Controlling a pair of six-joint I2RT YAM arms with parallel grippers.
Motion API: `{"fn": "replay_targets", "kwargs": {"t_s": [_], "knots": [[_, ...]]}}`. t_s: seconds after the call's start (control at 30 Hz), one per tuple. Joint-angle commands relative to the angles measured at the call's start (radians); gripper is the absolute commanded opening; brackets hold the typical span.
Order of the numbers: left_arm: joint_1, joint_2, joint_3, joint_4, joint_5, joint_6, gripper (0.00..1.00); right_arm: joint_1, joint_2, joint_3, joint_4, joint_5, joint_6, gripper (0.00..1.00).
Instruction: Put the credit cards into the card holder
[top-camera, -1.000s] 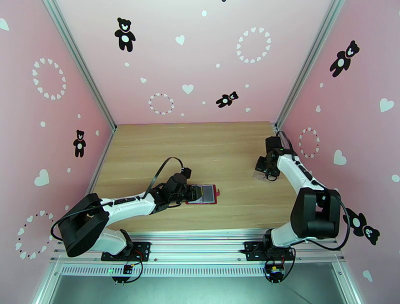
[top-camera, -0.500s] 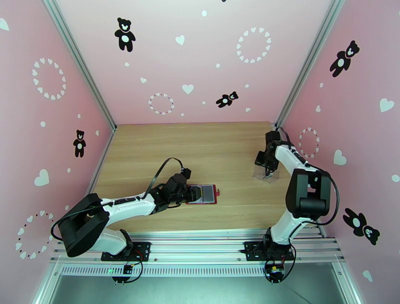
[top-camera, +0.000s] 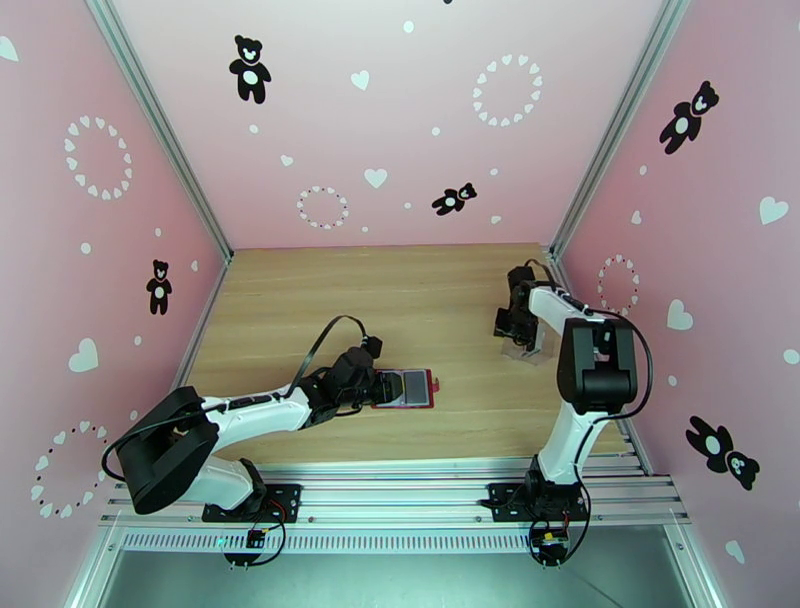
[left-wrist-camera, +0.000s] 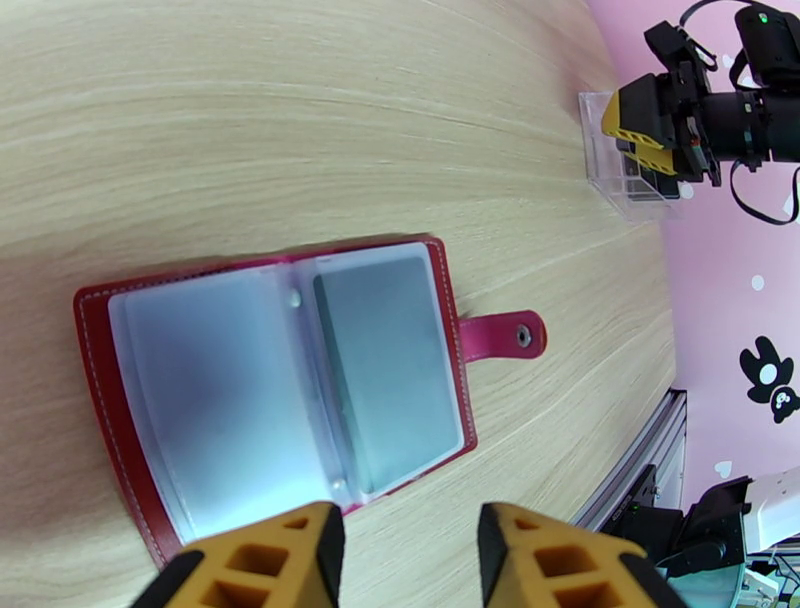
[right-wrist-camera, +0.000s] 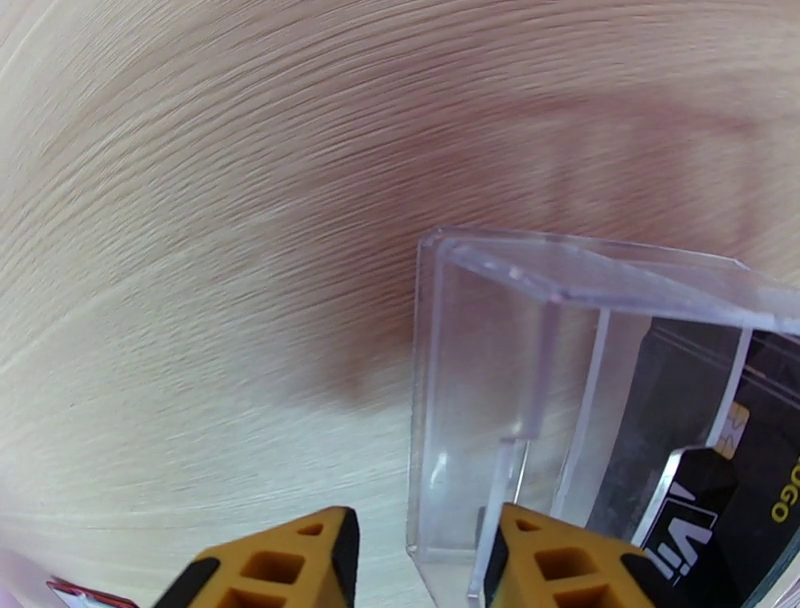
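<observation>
While parted to a middling gap with nothing between its fingers, poised at the left edge of the card holder (top-camera: 405, 389): thus the left tool (left-wrist-camera: 410, 520), low and centre in the top view. Spread open and flat on the tabletop (top-camera: 400, 300), long axis running across the frame, snap tab (left-wrist-camera: 505, 335) pointing right, one grey card (left-wrist-camera: 385, 375) in the right-hand pocket. Farther right, at the right tool (right-wrist-camera: 422, 520): parted likewise, astride the near wall of a clear case (right-wrist-camera: 480, 400), not clamped on it. Within, toward lower right, dark credit cards (right-wrist-camera: 700, 450).
</observation>
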Motion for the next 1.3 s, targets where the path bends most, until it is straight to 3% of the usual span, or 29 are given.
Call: {"fn": "replay_targets", "kwargs": {"t_s": [0.0, 0.27, 0.43, 0.7, 1.27], "knots": [[-0.007, 0.018, -0.013, 0.018, -0.009, 0.012, 0.42, 0.048, -0.042, -0.05, -0.011, -0.046, -0.004, 0.39], [-0.007, 0.027, -0.013, 0.026, -0.001, 0.01, 0.42, 0.159, -0.125, -0.131, -0.006, -0.061, -0.012, 0.39], [-0.007, 0.024, -0.001, 0.015, -0.001, 0.012, 0.41, 0.166, -0.187, -0.082, -0.045, -0.013, -0.028, 0.4], [-0.007, 0.025, -0.003, 0.014, -0.002, 0.008, 0.41, 0.074, -0.232, -0.054, -0.085, 0.142, -0.057, 0.49], [-0.007, 0.034, -0.012, 0.027, -0.004, 0.007, 0.41, 0.044, -0.131, -0.05, -0.084, 0.154, -0.057, 0.5]]}}
